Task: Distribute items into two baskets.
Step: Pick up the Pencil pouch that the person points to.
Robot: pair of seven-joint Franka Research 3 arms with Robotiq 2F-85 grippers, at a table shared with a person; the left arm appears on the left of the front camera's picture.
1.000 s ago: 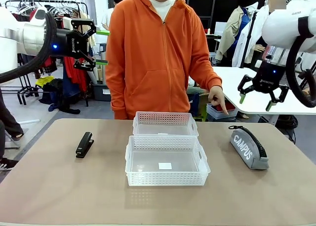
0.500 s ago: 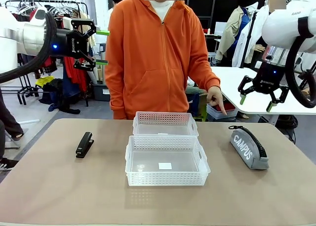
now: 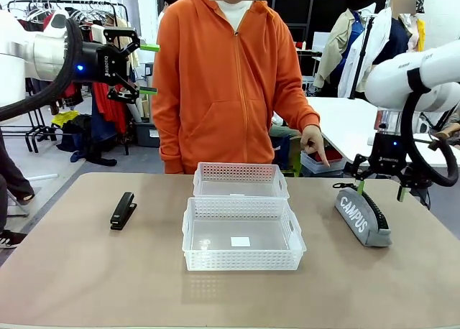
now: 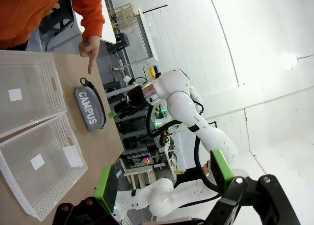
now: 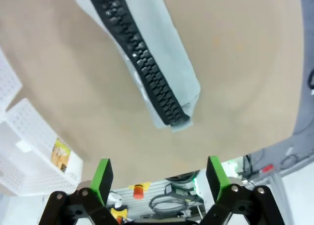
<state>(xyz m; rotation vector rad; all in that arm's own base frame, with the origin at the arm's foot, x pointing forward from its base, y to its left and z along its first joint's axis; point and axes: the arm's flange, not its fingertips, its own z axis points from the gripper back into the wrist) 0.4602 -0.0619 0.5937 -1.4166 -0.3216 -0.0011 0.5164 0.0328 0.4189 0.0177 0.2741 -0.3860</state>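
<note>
One desk (image 3: 72,271): tan, matte, rounded corners; all task things lie on it.
person: orange zip hoodie, at the far side; hand (image 3: 314,144) past the far edge, index finger pointing down, near the pouch's far end.
larger basket (image 3: 244,261): translucent white plastic, lattice walls, slot handles in the rim; desk centre, the nearer of the pair; white sticker on its floor, print too small to read.
smaller basket (image 3: 241,172): same plastic and lattice, touching the larger one's far side; sticker on its floor too.
pouch (image 3: 359,218): grey fabric, long wedge shape, white "CAMPUS" on its side, black large-toothed zipper along the top; right of the baskets.
right gripper (image 5: 159,173): black, green pads, jaws spread wide, holding nothing; just above the pouch's far end.
left gripper (image 3: 149,69): jaws apart, empty; raised high at left, well apart from the desk things.
stapler (image 3: 123,210): small, black, narrow; left of the baskets.
</note>
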